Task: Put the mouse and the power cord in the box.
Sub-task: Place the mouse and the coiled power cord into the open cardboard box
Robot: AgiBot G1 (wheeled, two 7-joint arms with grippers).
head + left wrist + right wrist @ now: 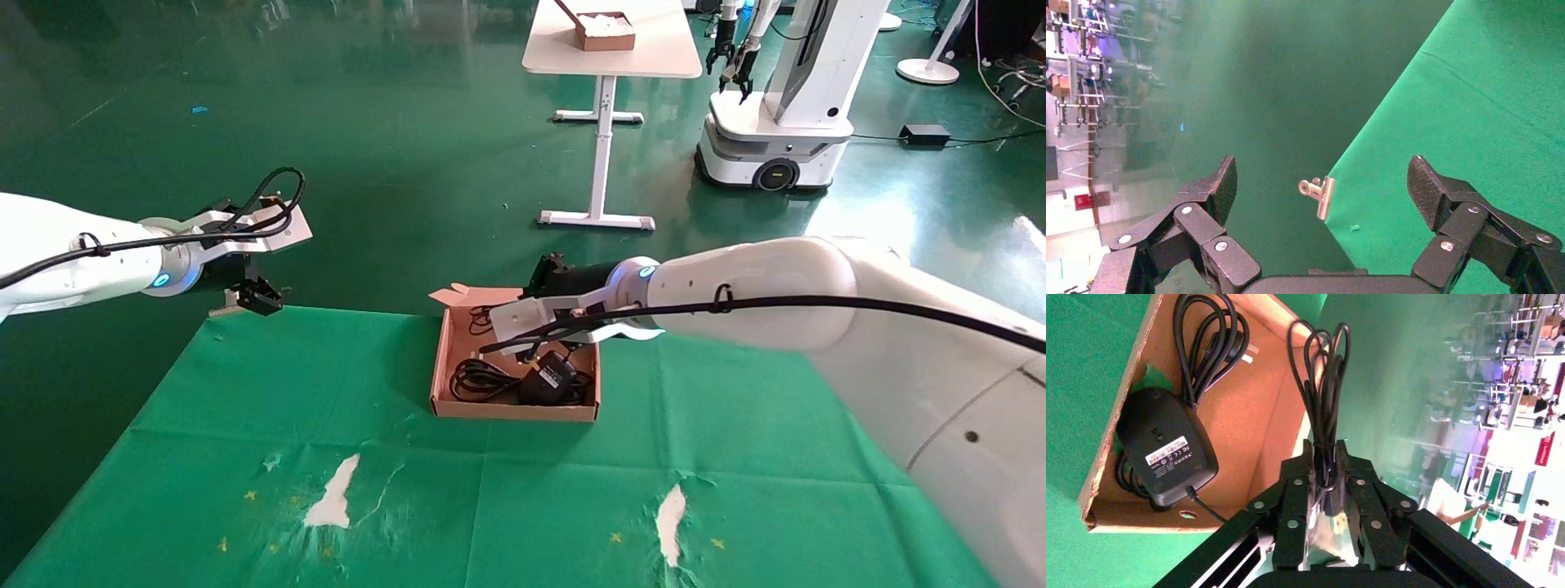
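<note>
Two tears in green cloth (pixel 245 392), box (pixel 445 359) on it, glossy green floor (pixel 368 122)

arms: glossy white rounded shells, each with a black cable clipped along the top and a blue-lit ring at the wrist. left tool (pixel 260 299): black, textured pads (pixel 1223 184), silver screws at the linkage joints. right tool (pixel 1326 478): black linkage, silver screws, grey wrist bracket.

Robotics lab: second robot (pixel 776 98), green floor (pixel 368 122), equipment racks (pixel 1083 67).
</note>
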